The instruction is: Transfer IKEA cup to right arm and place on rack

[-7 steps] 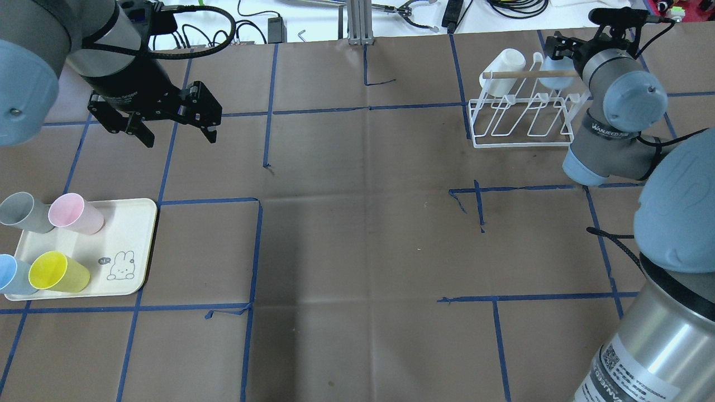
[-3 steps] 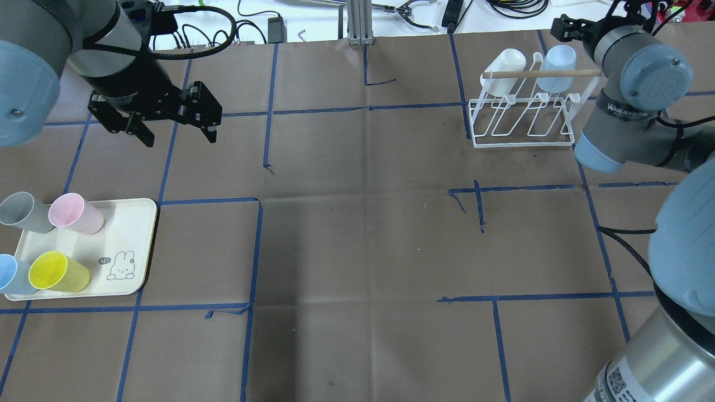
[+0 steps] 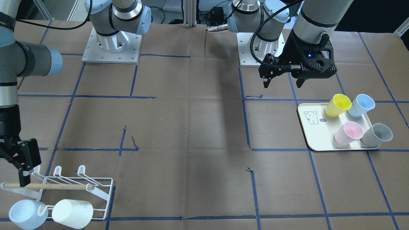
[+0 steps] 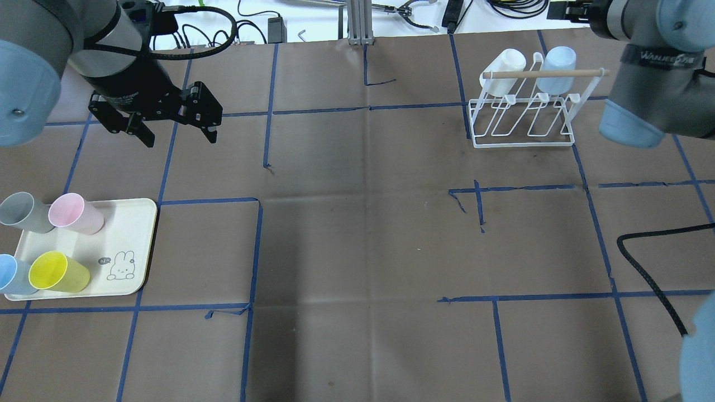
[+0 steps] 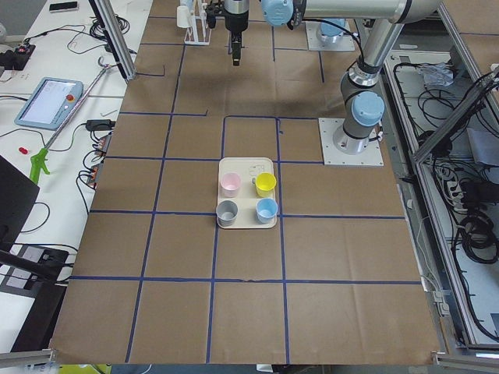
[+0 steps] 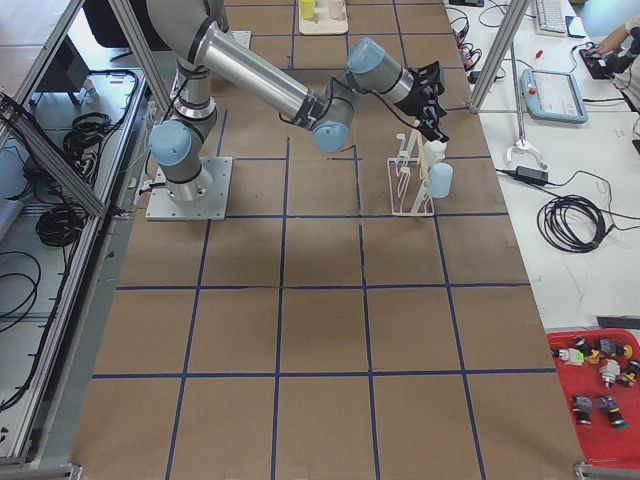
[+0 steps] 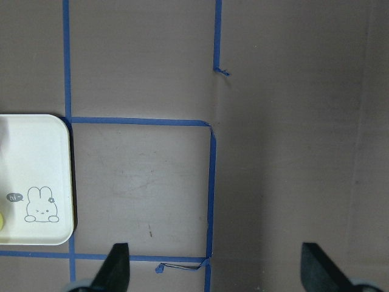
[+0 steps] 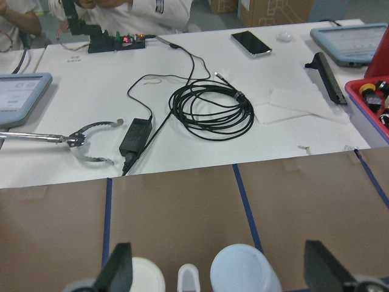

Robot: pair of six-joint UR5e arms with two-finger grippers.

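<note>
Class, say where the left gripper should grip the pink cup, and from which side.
Probably best: grip the pink cup across its upper wall, near the rim, descending from above. It stands upright, mouth open, tapering downward, and the grey cup crowds one side.

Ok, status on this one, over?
Left gripper open, empty, up beside tray. Right gripper open, empty, by rack. White cup, light-blue cup on rack; four cups on tray. Nothing seen in the way.
</note>
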